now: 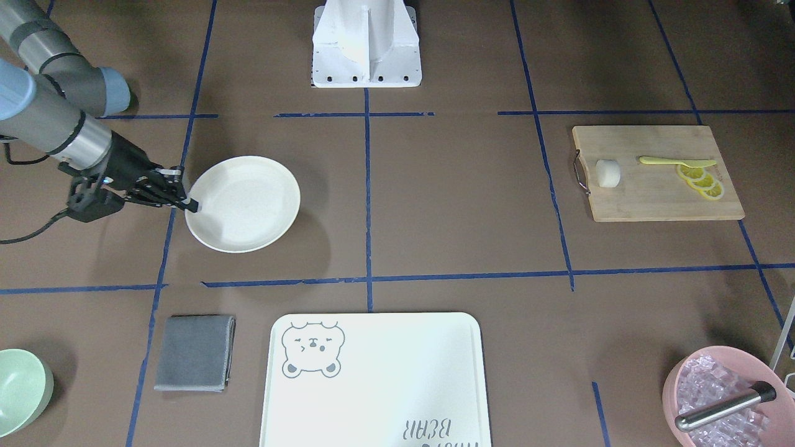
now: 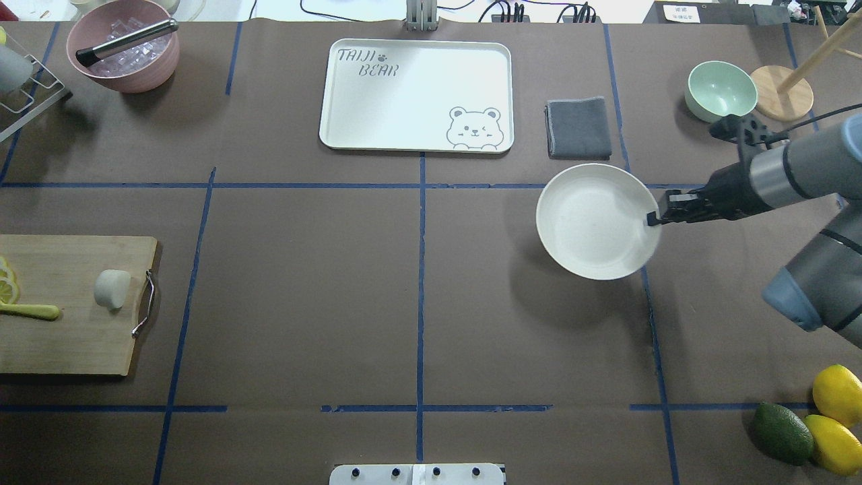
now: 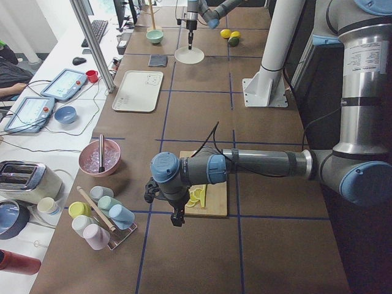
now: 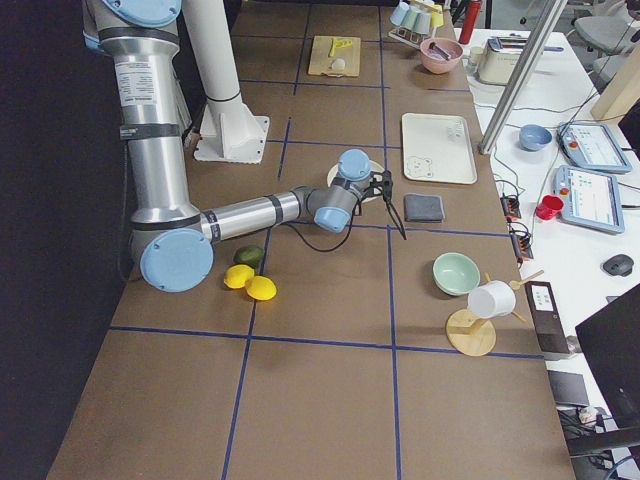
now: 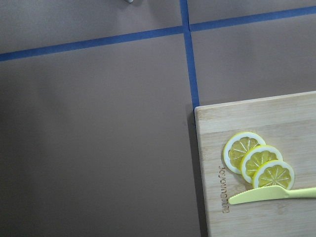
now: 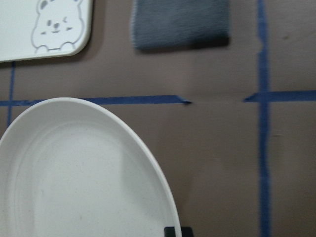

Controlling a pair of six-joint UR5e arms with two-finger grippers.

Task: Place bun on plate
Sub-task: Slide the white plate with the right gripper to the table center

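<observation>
Table (image 2: 303, 269): brown surface, blue tape lines (image 2: 421, 269) marking a grid. Left edge: wooden cutting board (image 2: 67, 337). Far centre: white bear-print tray (image 2: 404, 101), with a grey cloth (image 2: 578, 127) just right of it. Plate (image 2: 592, 222) sits nearer than the cloth. Far right: green bowl (image 2: 720, 91). Far left: pink bowl (image 2: 128, 77). Near right: two lemons (image 2: 837, 394), touching an avocado (image 2: 781, 432).

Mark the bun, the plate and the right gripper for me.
bun (image 2: 112, 288): overhead view, its rounded top.
plate (image 2: 592, 222): overhead view, its bare middle.
right gripper (image 2: 652, 218): overhead view, fingertips at the plate's rim.
</observation>
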